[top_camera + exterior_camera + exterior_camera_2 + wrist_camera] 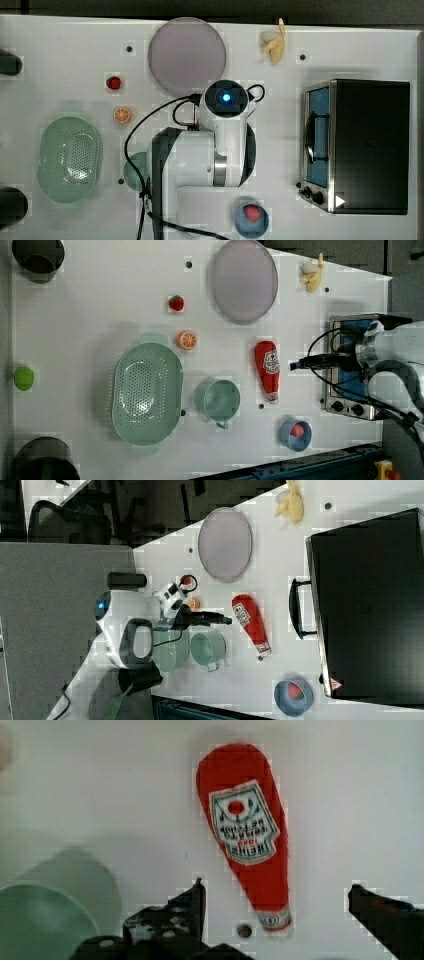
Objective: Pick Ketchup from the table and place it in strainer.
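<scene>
Fingers [200,900] spread above lying Ketchup [247,827]

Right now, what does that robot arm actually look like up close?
The arm is glossy white with dark grey joint sections and a metal ring. A blue light glows on a round black cap. Black cables loop alongside it. Its gripper has two black fingers.

**A robot lab dressed as a kitchen**

You are looking at a lab test bench, not a home. The white desk [100,300] has bolt holes, and the Franka arm [200,160] trails loose black cables across it. Toy food sits beside a toaster oven [360,145], and an office chair [65,525] stands on grey floor past the desk's edge.
</scene>
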`<move>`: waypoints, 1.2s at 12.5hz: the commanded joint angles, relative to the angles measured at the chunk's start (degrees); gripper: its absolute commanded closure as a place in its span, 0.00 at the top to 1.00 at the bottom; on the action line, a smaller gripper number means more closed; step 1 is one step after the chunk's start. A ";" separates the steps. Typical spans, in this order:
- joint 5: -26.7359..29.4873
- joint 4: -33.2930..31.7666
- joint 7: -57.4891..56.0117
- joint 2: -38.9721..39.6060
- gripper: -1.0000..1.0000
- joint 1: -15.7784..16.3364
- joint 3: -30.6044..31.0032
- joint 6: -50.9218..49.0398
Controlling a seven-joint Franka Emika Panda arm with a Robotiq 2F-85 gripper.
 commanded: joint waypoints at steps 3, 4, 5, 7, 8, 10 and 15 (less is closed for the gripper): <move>-0.36 -5.00 -4.79 5.01 1.00 0.19 0.69 12.11; -0.44 -5.41 -4.81 6.34 1.00 0.30 0.70 13.82; -0.91 -5.45 -4.81 7.77 1.00 0.36 0.71 15.73; -4.04 -5.46 -4.95 10.48 1.00 0.54 0.70 19.60; -5.36 -5.45 -4.96 11.83 1.00 0.55 0.70 20.76; -5.88 -5.45 -4.94 14.14 1.00 0.69 0.72 22.41; -5.88 -5.86 -4.93 15.95 0.72 0.92 0.64 24.69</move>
